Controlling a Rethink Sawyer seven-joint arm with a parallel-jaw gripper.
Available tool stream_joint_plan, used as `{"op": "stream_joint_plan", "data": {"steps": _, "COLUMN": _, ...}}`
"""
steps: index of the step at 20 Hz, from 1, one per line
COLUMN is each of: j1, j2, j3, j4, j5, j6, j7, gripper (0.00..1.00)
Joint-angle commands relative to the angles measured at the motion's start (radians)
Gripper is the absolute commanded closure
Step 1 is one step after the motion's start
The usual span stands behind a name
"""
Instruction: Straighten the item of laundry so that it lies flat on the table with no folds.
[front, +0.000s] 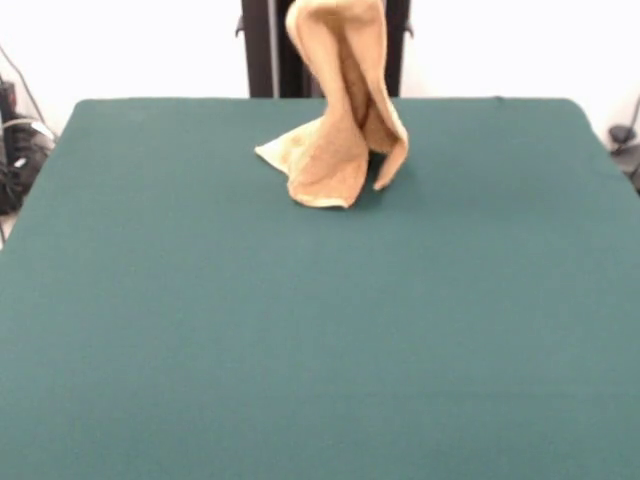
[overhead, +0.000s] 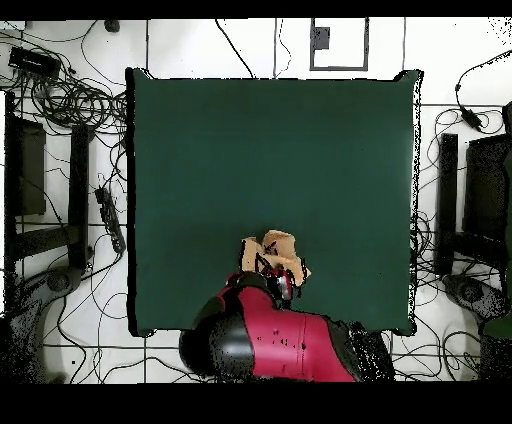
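The item of laundry (front: 340, 130) is an orange-tan towel that hangs in tall folds, and its top runs out of the picture's upper edge. Its lower corners rest on the dark green table (front: 300, 330) near the far edge. In the overhead view the towel (overhead: 281, 245) shows as a small bunched patch near the table's (overhead: 270, 150) bottom edge. The red arm (overhead: 275, 345) reaches over it, and the gripper (overhead: 272, 272) sits on the towel's top, holding it up. The front view does not show the gripper.
Black uprights (front: 262, 48) stand behind the table's far edge. In the overhead view, cables (overhead: 75, 100) and dark stands (overhead: 447, 200) lie on the floor along both sides of the table.
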Motion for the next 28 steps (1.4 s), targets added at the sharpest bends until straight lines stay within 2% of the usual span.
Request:
{"op": "stream_joint_plan", "data": {"steps": 1, "j1": 0.016, "j2": 0.247, "j3": 0.128, "j4": -0.037, "j5": -0.008, "j6": -0.239, "j7": 0.174, "gripper": 1.0}}
{"op": "stream_joint_plan", "data": {"steps": 3, "j1": 0.035, "j2": 0.299, "j3": 0.103, "j4": -0.053, "j5": -0.006, "j6": -0.31, "j7": 0.197, "gripper": 1.0}}
{"op": "stream_joint_plan", "data": {"steps": 6, "j1": 0.053, "j2": 0.324, "j3": 0.079, "j4": -0.056, "j5": 0.014, "j6": -0.325, "j7": 0.206, "gripper": 1.0}}
{"op": "stream_joint_plan", "data": {"steps": 9, "j1": 0.052, "j2": 0.232, "j3": 0.06, "j4": -0.036, "j5": 0.042, "j6": -0.175, "j7": 0.177, "gripper": 1.0}}
{"op": "stream_joint_plan", "data": {"steps": 12, "j1": 0.045, "j2": 0.062, "j3": 0.022, "j4": -0.073, "j5": 0.061, "j6": 0.129, "j7": 0.081, "gripper": 1.0}}
{"op": "stream_joint_plan", "data": {"steps": 15, "j1": 0.039, "j2": 0.003, "j3": 0.014, "j4": -0.141, "j5": 0.062, "j6": 0.276, "j7": 0.043, "gripper": 1.0}}
{"op": "stream_joint_plan", "data": {"steps": 17, "j1": 0.03, "j2": 0.006, "j3": 0.032, "j4": -0.186, "j5": 0.051, "j6": 0.309, "j7": 0.034, "gripper": 1.0}}
{"op": "stream_joint_plan", "data": {"steps": 20, "j1": -0.042, "j2": 0.027, "j3": 0.152, "j4": -0.189, "j5": 0.076, "j6": 0.253, "j7": -0.006, "gripper": 1.0}}
{"op": "stream_joint_plan", "data": {"steps": 22, "j1": -0.052, "j2": 0.058, "j3": 0.205, "j4": -0.184, "j5": 0.094, "j6": 0.196, "j7": 0.012, "gripper": 1.0}}
{"op": "stream_joint_plan", "data": {"steps": 28, "j1": -0.003, "j2": 0.167, "j3": 0.222, "j4": -0.158, "j5": 0.116, "j6": 0.006, "j7": 0.165, "gripper": 1.0}}
